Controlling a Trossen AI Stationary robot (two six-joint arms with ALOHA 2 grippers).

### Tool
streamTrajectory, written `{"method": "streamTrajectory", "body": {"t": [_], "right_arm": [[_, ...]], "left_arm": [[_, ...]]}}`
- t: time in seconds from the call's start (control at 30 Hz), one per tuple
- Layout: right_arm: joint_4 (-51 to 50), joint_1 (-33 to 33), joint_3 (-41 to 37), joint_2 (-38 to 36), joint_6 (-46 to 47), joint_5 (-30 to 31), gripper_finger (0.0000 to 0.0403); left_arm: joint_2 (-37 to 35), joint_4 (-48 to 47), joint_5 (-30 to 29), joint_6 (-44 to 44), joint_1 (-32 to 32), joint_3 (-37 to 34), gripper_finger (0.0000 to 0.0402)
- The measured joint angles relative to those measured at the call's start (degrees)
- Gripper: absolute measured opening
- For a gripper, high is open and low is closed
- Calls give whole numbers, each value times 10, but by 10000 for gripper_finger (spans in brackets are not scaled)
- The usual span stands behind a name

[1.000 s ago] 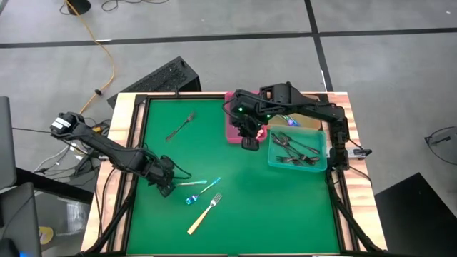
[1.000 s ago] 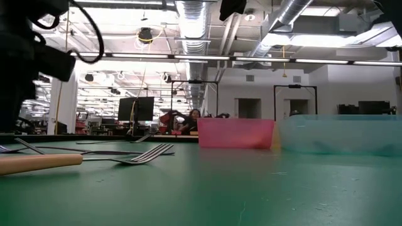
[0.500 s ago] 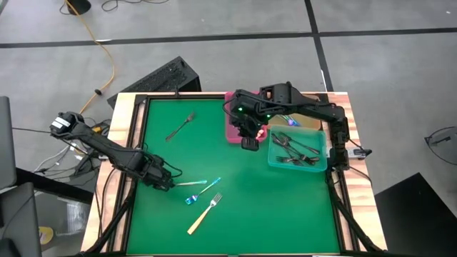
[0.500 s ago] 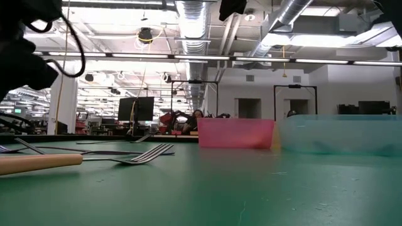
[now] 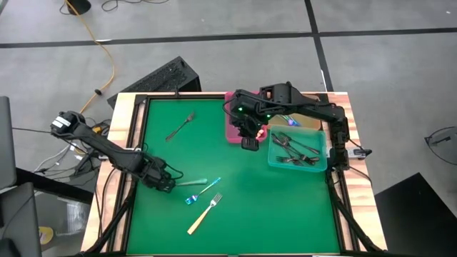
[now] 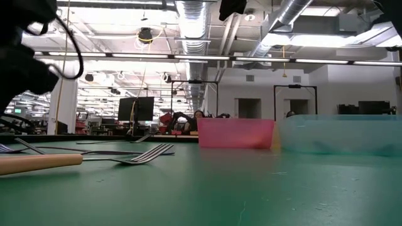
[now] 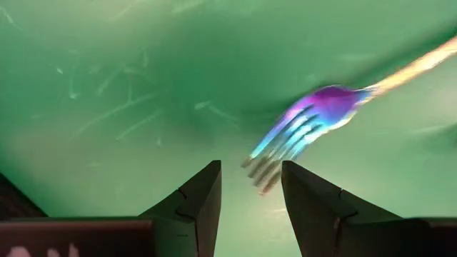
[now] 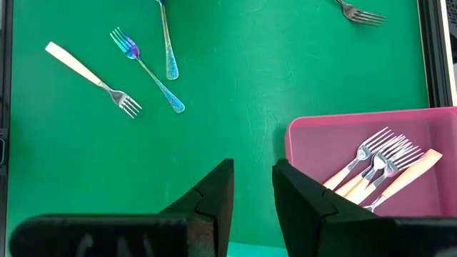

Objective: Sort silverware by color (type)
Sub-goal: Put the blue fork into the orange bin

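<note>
Left claw (image 7: 250,189): low over the green mat, fingers part open, nothing held, blue fork (image 7: 307,125) tines just ahead.
Risk: a shallow approach may push the thin fork away.
Right claw (image 8: 251,187): part open, empty, above pink bin (image 8: 314,139).

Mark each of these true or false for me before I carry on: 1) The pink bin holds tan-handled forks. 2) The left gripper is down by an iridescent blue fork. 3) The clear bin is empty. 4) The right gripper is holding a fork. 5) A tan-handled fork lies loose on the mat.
1) True: the pink bin holds several tan-handled forks.
2) True: the left gripper is open, just short of the iridescent blue fork.
3) False: the clear bin holds dark forks.
4) False: the right gripper hangs empty beside the pink bin.
5) True: a tan-handled fork lies on the green mat.
</note>
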Motion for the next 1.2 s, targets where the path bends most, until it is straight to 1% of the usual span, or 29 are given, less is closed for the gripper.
{"method": "streamTrajectory", "body": {"t": [0.13, 0.33, 0.43, 0.63, 0.8, 0.97, 1.1, 1.2], "right_arm": [[0, 0, 0, 0, 0, 0, 121], [0, 0, 0, 0, -2, 0, 121], [0, 0, 0, 0, -3, 0, 121], [1, 0, 0, 0, -11, 0, 121], [1, 0, 0, 0, -12, 0, 121], [1, 0, 0, 0, -15, 0, 121], [1, 0, 0, 0, -15, 0, 121], [1, 0, 0, 0, -15, 0, 121]], "left_arm": [[0, 65, 26, -5, 0, -44, 130], [-9, 78, 3, -15, -1, -49, 130], [-20, 108, -28, -15, 0, -50, 130], [-38, 132, -29, 14, 0, -50, 130], [-37, 128, -15, 14, 0, -50, 130], [-37, 128, 23, 33, 0, -50, 130], [-37, 123, 27, 38, 0, -54, 130], [-37, 149, 45, 38, 0, -73, 130]]}}
